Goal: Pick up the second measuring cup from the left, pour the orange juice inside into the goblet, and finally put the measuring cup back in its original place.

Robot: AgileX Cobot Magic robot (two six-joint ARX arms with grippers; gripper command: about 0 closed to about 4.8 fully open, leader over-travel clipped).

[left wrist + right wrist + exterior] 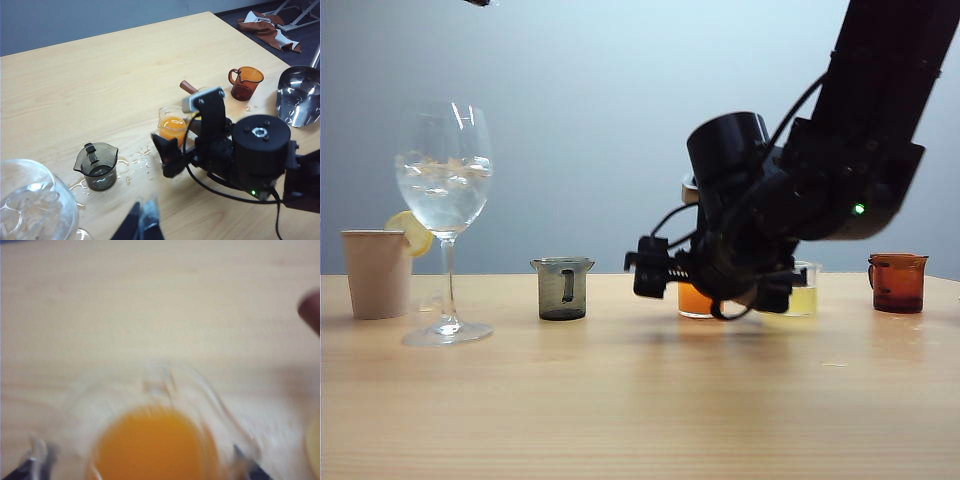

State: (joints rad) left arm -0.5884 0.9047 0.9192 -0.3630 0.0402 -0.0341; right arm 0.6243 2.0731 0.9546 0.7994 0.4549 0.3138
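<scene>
Between the wide-spread fingers of the right gripper (142, 467) stands the small clear spouted measuring cup (173, 126) of bright orange juice (155, 447), ungrasped, on the pale wooden table (620, 400). Well off beyond a smoky grey cup (562, 288) stands the tall clear stemmed goblet (444, 215). Above it hangs the left gripper (142, 222); it is shut.

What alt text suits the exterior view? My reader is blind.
The right pincer, open, reaches low at a measuring cup of orange juice mid-table. A goblet holding ice stands left, beside a paper cup.
</scene>
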